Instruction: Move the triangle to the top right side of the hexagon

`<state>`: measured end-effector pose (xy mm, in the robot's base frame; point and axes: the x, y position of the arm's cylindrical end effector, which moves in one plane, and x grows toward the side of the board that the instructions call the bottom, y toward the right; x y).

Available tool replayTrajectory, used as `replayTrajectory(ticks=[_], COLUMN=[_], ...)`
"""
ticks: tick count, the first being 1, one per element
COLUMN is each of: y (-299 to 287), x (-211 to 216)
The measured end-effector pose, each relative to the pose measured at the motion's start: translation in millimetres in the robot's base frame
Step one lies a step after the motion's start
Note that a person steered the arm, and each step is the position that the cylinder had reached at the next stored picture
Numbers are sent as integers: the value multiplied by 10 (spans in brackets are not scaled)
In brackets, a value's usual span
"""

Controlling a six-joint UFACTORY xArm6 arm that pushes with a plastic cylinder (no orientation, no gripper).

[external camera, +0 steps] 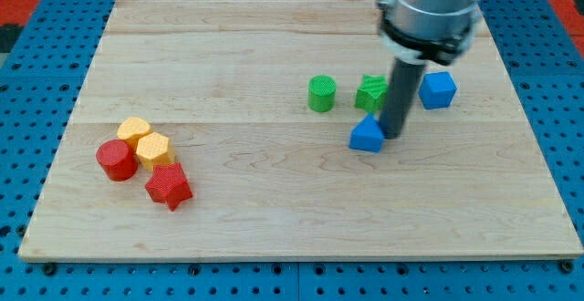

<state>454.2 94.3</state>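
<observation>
A blue triangle block (367,135) lies right of the board's middle. My tip (393,138) is at the triangle's right side, touching it or nearly so. A yellow hexagon block (153,149) lies at the left of the board, packed among other blocks. A second yellow block (134,131) touches it on its upper left; its shape is unclear. The triangle is far to the right of the hexagon.
A red cylinder (116,160) and a red star (168,185) sit against the yellow blocks. A green cylinder (321,93), a green star (370,92) and a blue cube (439,89) lie above the triangle. The wooden board (274,228) rests on a blue pegboard.
</observation>
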Motion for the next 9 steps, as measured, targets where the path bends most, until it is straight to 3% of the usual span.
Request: replayTrajectory(ticks=[1, 2, 3, 5, 9], y=[-451, -70, -57, -719, -1138], x=[-9, 290, 417, 323, 374])
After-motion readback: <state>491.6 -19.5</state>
